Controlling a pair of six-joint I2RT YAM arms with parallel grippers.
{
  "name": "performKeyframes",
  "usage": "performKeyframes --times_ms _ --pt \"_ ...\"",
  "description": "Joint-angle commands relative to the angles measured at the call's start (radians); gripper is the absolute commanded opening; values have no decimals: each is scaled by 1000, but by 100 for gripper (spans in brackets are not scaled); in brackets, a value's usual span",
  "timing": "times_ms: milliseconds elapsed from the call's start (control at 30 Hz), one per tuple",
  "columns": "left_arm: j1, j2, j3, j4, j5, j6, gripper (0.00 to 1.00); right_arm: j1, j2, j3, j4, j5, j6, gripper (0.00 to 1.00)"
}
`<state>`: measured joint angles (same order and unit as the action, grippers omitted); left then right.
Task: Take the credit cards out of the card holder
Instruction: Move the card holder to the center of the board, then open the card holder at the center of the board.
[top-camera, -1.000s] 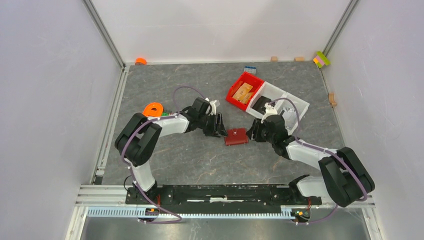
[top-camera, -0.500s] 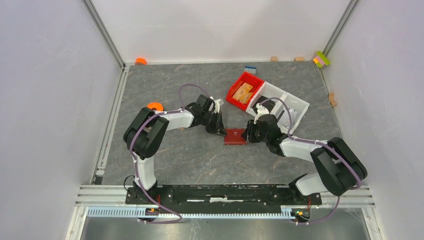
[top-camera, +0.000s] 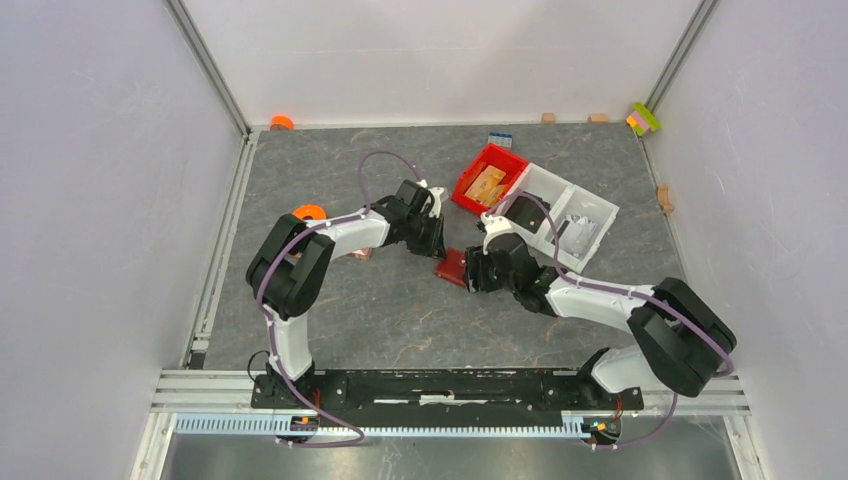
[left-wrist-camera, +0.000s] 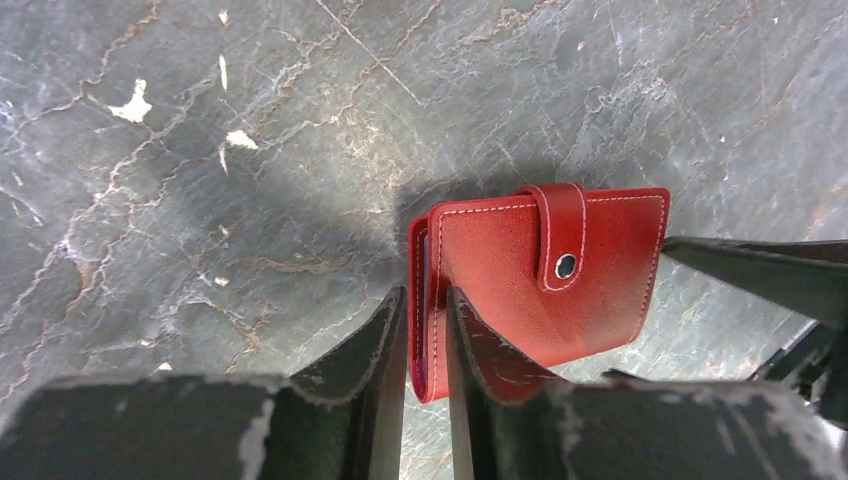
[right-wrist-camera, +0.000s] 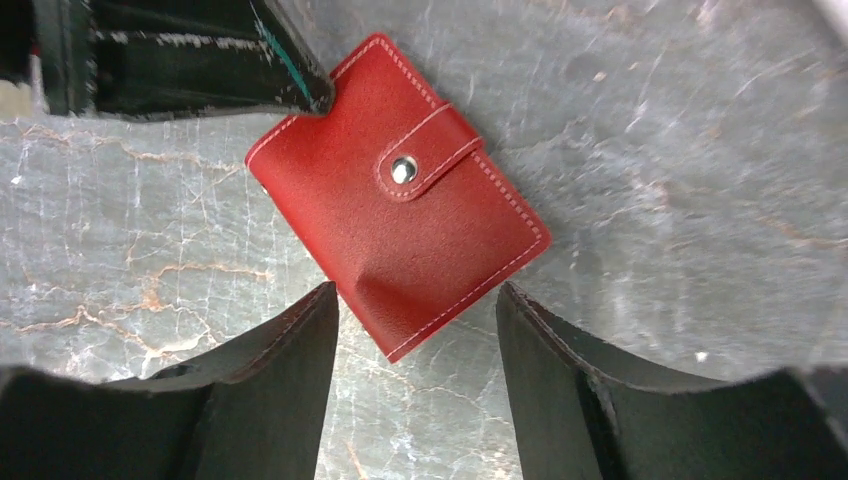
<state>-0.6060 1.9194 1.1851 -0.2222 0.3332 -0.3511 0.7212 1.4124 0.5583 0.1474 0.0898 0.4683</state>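
We had the card holder (top-camera: 452, 268) down on the bench (top-camera: 380, 310) between the two arms, folded shut with its strap snapped over the stud, so its pockets were hidden from us. Behind it sat a red bin (top-camera: 470, 196) with tan wooden pieces (top-camera: 487, 184) piled inside, and hard against that a white bin (top-camera: 600, 212) in two compartments; what lay in those we could not make out, only something dark and something pale. The left gripper (left-wrist-camera: 425, 305) had its fingers nearly pressed together, pinching the holder's open short edge between them. The right gripper (right-wrist-camera: 415, 295) had its fingers spread wide to either side of the holder's near corner, and we saw bare bench between each finger and the leather. The bench was dark grey stone-pattern, veined in tan and chipped white in spots, boxed in by plain white walls with metal rails at the corners. An orange ring (top-camera: 309, 212) sat partly behind the left arm, a smaller orange piece (top-camera: 281, 122) in the far left corner, and a coloured block (top-camera: 643, 118) far right, too small for detail.
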Motion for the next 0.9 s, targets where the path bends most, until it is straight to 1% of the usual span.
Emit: performKeyframes --times_ms 0,67,167,267,333,400,467,600,667,733,867 --pt "-8 -47 -6 -9 -137 77 35 9 -80 54 -53 191 -64 66" --pt "-16 -84 -22 -11 -161 71 44 10 -104 50 -50 246 -91 67" --pt "-31 -141 -34 -65 -179 44 51 9 -121 40 -8 276 -139 66" --pt "-58 -184 -56 -133 -163 40 52 9 -97 52 25 298 -176 64" --pt "-74 -210 -63 -172 -181 48 51 9 -63 79 14 316 -182 62" --pt "-86 -215 -44 -222 -220 60 48 9 -23 108 -3 326 -192 58" --pt "-101 -207 -25 -261 -244 75 41 9 23 143 -28 343 -191 53" --pt "-117 -165 -16 -267 -232 79 18 8 97 199 -77 335 -192 46" --pt "-117 -140 -22 -248 -217 72 9 9 128 222 -105 334 -186 43" --pt "-117 -114 -16 -240 -196 66 6 9 152 238 -128 333 -182 41" --pt "-117 -93 -16 -209 -167 61 5 9 177 248 -145 325 -172 38"
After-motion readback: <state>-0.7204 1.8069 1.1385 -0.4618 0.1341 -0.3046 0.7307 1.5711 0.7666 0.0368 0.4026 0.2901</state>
